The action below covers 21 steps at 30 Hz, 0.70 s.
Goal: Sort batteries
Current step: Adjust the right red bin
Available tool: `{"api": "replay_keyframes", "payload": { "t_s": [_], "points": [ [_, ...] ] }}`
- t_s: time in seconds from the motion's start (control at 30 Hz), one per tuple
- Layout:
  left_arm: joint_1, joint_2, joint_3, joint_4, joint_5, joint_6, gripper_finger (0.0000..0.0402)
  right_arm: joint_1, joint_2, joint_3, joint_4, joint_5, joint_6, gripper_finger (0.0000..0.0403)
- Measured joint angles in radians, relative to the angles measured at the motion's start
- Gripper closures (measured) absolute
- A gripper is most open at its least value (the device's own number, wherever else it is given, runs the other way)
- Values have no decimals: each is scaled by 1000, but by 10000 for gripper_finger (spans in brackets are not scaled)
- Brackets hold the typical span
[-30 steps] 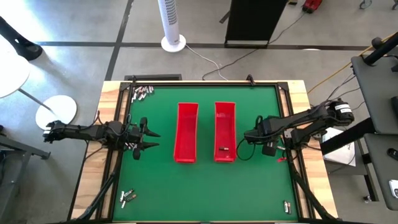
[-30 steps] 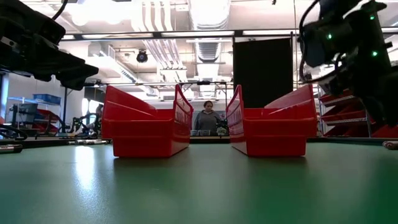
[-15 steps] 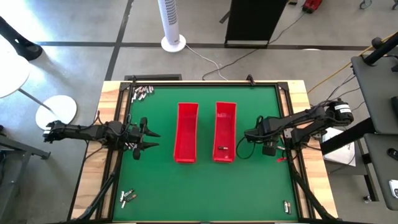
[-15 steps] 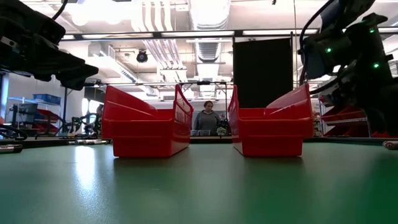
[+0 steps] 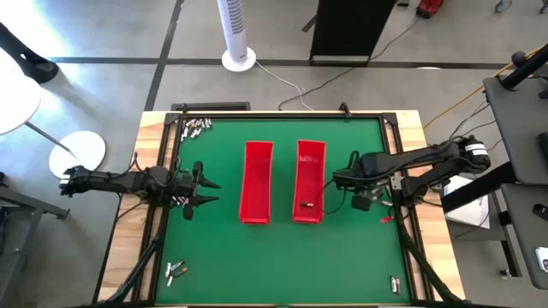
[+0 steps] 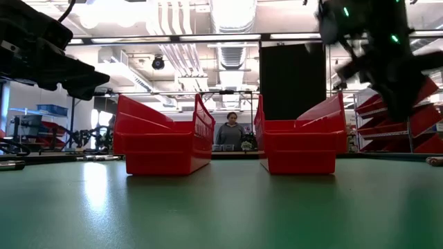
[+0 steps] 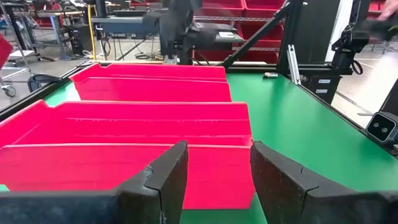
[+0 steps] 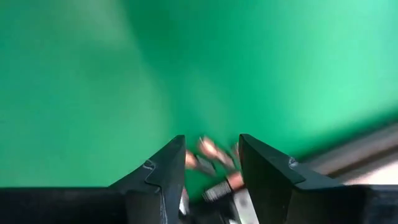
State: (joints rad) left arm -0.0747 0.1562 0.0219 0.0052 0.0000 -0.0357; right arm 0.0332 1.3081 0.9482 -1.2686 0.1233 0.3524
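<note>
I see the right gripper (image 5: 336, 180) beside the right tray (image 5: 310, 181), jaws parted, empty; left gripper (image 5: 204, 192) waits, jaws apart.

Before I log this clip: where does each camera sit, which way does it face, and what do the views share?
High view: overhead, straight down on the green table; both arms show, left gripper, right gripper.
Low view: table height, level past two red trays toward a person.
Left wrist view: past its own open fingers at the trays.
Right wrist view: past its own fingers down at the green surface and blurred batteries.
Shared: the trays appear in the high, low and left wrist views.
</note>
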Motion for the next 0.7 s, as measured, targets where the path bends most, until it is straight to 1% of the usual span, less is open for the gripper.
{"api": "replay_keyframes", "payload": {
  "t_s": [0.07,0.13,0.3,0.47,0.7],
  "points": [
    [0,0,0,1,0,0,247,11,0,49,74,0,-8,257],
    [0,0,0,1,0,0,247,26,1,87,185,-1,-31,259],
    [0,0,0,1,0,0,247,55,1,138,446,-2,-113,269],
    [0,0,0,1,0,0,247,60,2,152,538,0,-161,278],
    [0,0,0,1,0,0,247,83,16,113,638,-35,-136,277]
  ]
}}
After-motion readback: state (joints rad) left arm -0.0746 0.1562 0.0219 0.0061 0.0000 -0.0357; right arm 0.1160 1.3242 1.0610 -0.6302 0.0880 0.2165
